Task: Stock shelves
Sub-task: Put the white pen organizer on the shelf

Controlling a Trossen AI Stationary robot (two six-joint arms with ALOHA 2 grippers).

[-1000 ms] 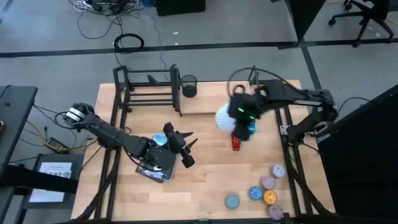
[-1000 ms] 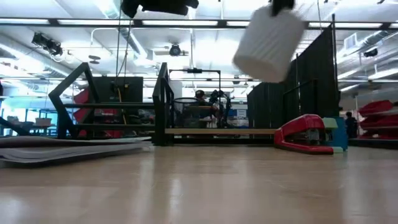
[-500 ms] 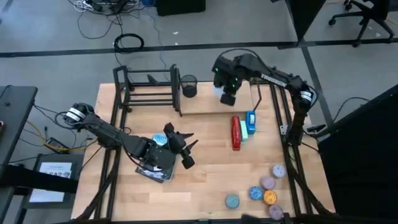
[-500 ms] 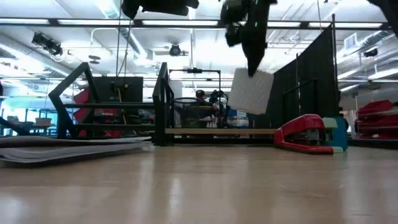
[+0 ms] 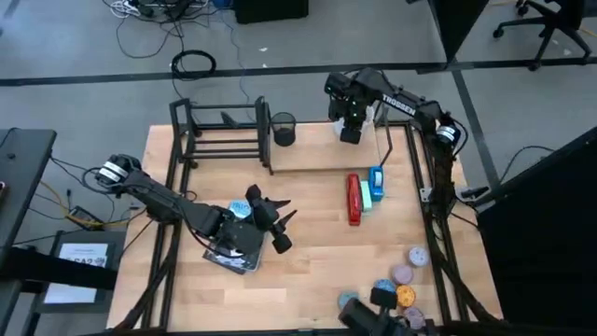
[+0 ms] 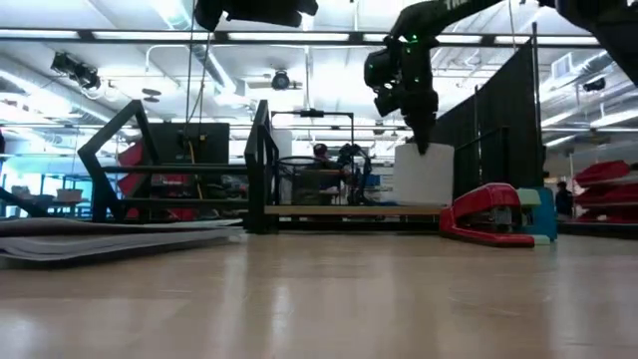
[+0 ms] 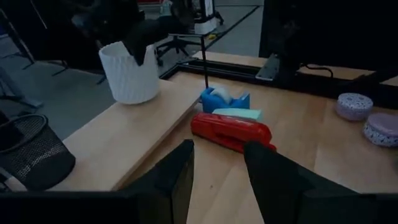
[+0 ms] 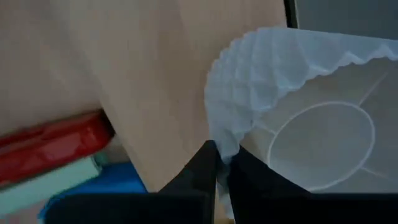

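The right gripper pinches the rim of a white ribbed cup, setting it on the pale board of the shelves. Red stapler, tape dispenser and round tins wait on the tabletop. The left gripper idles, fingers spread. "TROSSEN" reads on the right arm

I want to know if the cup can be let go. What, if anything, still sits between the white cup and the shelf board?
Nothing visible. The right gripper pinches the rim of the white cup, whose base appears to sit on the pale shelf board, away from the mesh cup. The left gripper waits over papers.
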